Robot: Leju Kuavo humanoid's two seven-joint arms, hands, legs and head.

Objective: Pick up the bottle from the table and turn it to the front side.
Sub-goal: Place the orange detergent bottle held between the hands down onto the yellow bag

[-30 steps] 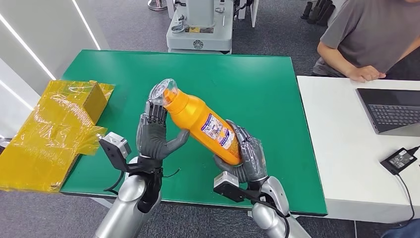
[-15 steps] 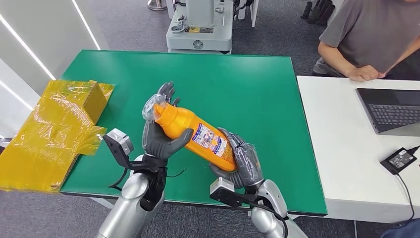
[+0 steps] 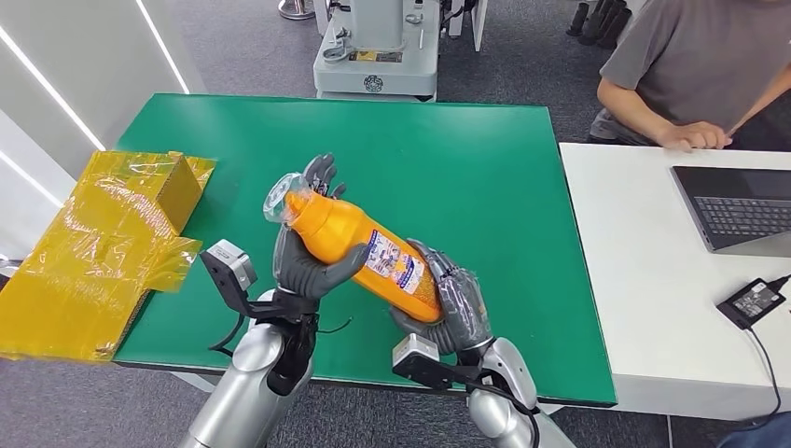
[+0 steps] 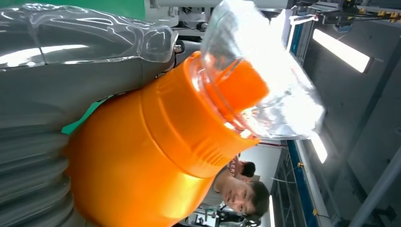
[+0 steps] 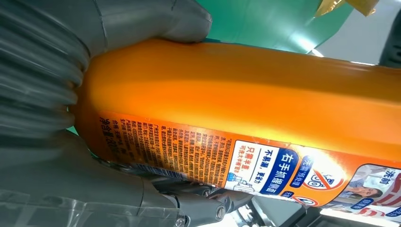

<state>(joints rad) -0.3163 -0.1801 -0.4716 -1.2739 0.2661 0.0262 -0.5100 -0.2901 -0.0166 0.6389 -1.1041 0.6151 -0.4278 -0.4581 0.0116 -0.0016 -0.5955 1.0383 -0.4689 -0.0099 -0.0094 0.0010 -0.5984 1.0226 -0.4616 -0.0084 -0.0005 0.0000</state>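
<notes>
While the left hand (image 3: pixel 303 266) is cupping the neck and the right hand (image 3: pixel 457 303) is gripping the base, the slanting bottle (image 3: pixel 359 247) is risking slipping mid-turn.

Both silver arms rise from below and meet over the near edge of the green table (image 3: pixel 485 168), each hand on the orange bottle (image 3: pixel 359 247) held clear of its surface. The left hand (image 3: pixel 303 257) cups the bottle's shoulder just below the cap, thumb hooked across the front, fingers (image 3: pixel 322 173) reaching up behind the neck. The right hand (image 3: pixel 452 303) wraps the bottle's base, fingers curled over its labelled end. In the left wrist view, the thick grey palm lies along the bottle.
</notes>
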